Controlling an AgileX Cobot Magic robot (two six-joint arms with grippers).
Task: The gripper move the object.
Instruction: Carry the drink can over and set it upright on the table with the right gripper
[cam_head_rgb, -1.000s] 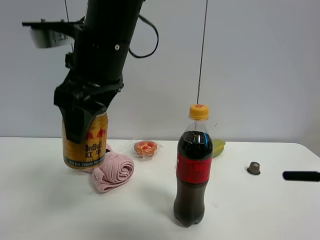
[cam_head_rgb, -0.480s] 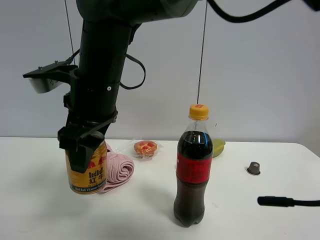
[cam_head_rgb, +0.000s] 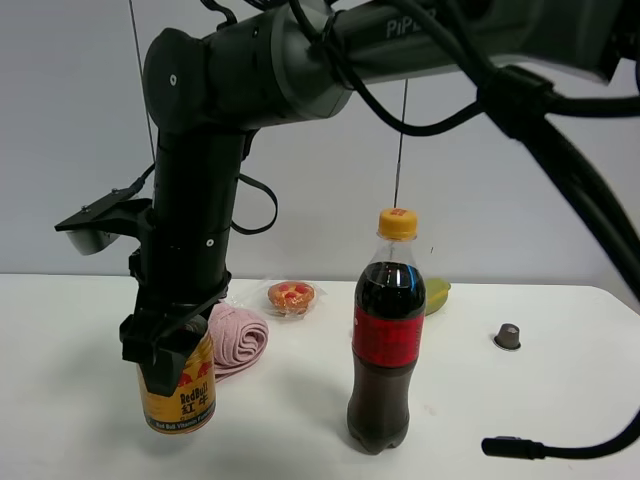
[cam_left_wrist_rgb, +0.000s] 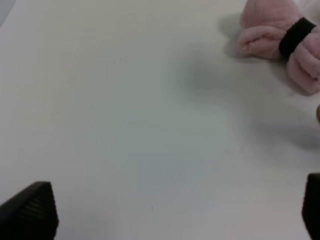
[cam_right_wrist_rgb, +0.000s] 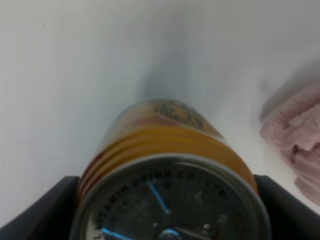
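The gold Red Bull can (cam_head_rgb: 181, 396) is held upright above the front left of the white table (cam_head_rgb: 90, 400), in front of a pink rolled towel (cam_head_rgb: 238, 340). My right gripper (cam_head_rgb: 168, 352), a big black claw reaching across from the upper right, is shut on the can's upper part. The can's base does not touch the table. The right wrist view looks down on the can's silver top (cam_right_wrist_rgb: 170, 150), held between my right gripper's (cam_right_wrist_rgb: 167, 212) two fingers. My left gripper (cam_left_wrist_rgb: 170, 210) is open and empty over bare table.
A cola bottle (cam_head_rgb: 385, 340) stands to the right of the can. A wrapped pastry (cam_head_rgb: 291, 296) and a yellow-green item (cam_head_rgb: 437, 294) lie at the back, with a small brown capsule (cam_head_rgb: 507, 336) at the right. The towel also shows in both wrist views (cam_left_wrist_rgb: 280, 40) (cam_right_wrist_rgb: 300, 145).
My right gripper has carried the can downward and forward, from beside the towel to low over the table's front left. The arm now reaches further into view.
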